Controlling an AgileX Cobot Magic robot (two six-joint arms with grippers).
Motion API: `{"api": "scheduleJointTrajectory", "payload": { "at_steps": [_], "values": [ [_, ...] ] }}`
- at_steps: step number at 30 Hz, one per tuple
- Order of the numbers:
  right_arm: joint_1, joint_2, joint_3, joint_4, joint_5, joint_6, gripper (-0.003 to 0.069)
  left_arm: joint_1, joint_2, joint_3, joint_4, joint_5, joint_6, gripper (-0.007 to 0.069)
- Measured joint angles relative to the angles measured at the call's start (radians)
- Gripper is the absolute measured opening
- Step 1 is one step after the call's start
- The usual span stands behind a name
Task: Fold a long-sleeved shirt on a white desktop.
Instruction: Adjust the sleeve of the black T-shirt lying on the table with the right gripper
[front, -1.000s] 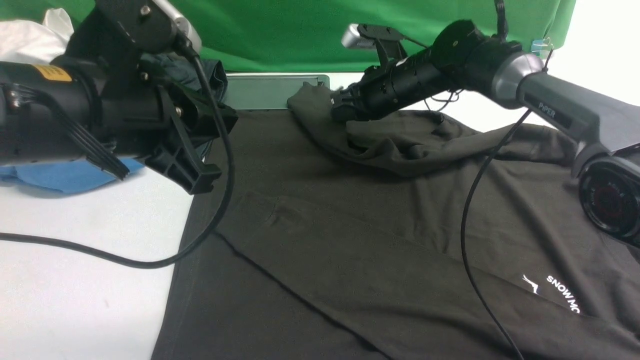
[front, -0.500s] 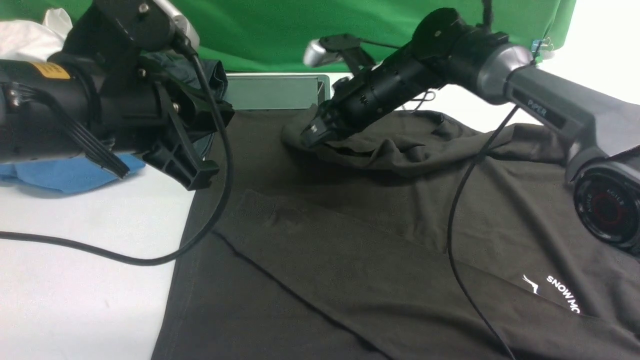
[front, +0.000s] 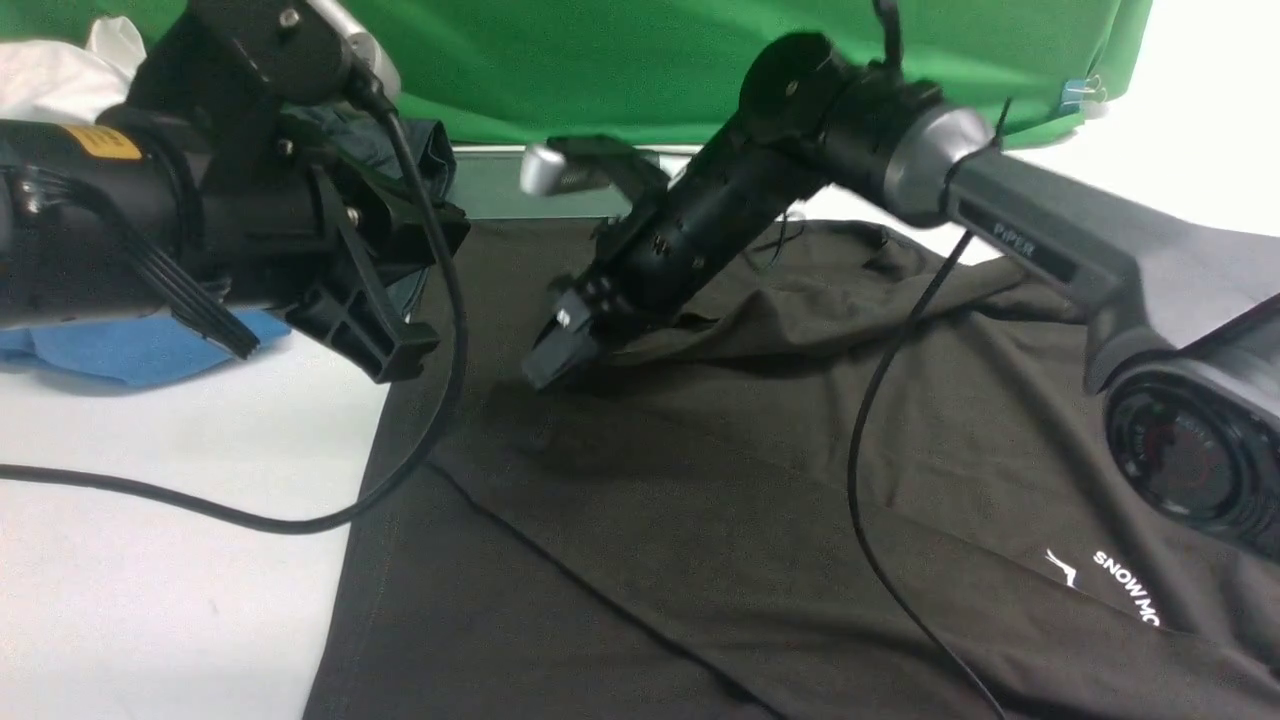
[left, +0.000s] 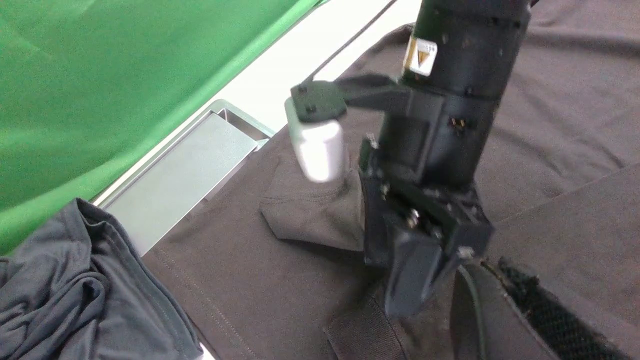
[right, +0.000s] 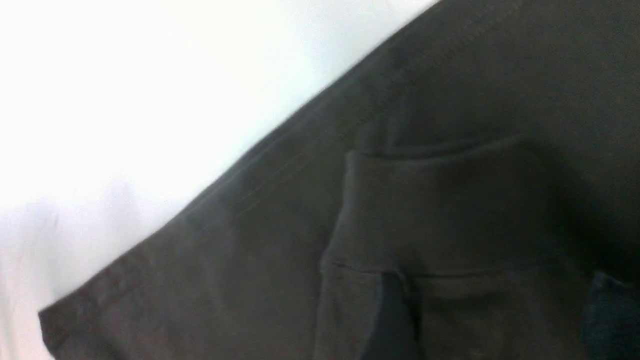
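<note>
As the right gripper (front: 556, 350), fingers spread, seemingly releases a sleeve (left: 310, 215) onto the shirt (front: 700, 520), the left gripper (front: 395, 355) hangs clenched; body folds remain.

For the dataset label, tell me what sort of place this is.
Probably a robot lab or recording studio: a green cloth backdrop, a white desktop with a cable hatch, and a black robot arm marked PiPER over a long-sleeved shirt.

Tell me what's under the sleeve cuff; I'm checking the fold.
Under the sleeve cuff lies the long-sleeved shirt body; the white desktop beneath is covered there.
</note>
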Motion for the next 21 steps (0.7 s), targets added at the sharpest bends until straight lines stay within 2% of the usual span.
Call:
{"api": "scheduleJointTrajectory", "payload": {
  "at_steps": [4,5,6,9,16,21],
  "values": [
    [-0.063,-0.020,-0.062,-0.105,-0.050,0.214,0.0439,0.000,0.000,0.000,0.000,0.000,0.000,0.0021],
    [-0.063,-0.022,-0.063,-0.105,-0.056,0.227,0.0435,0.000,0.000,0.000,0.000,0.000,0.000,0.0021],
    [-0.088,-0.023,-0.069,-0.159,-0.104,0.333,0.0419,0.000,0.000,0.000,-0.001,0.000,0.000,0.0021],
    [-0.116,-0.005,-0.068,-0.235,-0.203,0.488,0.0427,0.000,0.000,0.000,-0.003,0.000,0.000,0.0021],
    [-0.111,0.088,-0.068,-0.248,-0.305,0.588,0.0560,0.000,0.000,0.000,-0.003,0.000,0.000,0.0021],
    [-0.112,0.116,-0.068,-0.221,-0.323,0.598,0.0560,0.000,0.000,0.000,-0.018,-0.001,0.000,0.0021]
  ]
}}
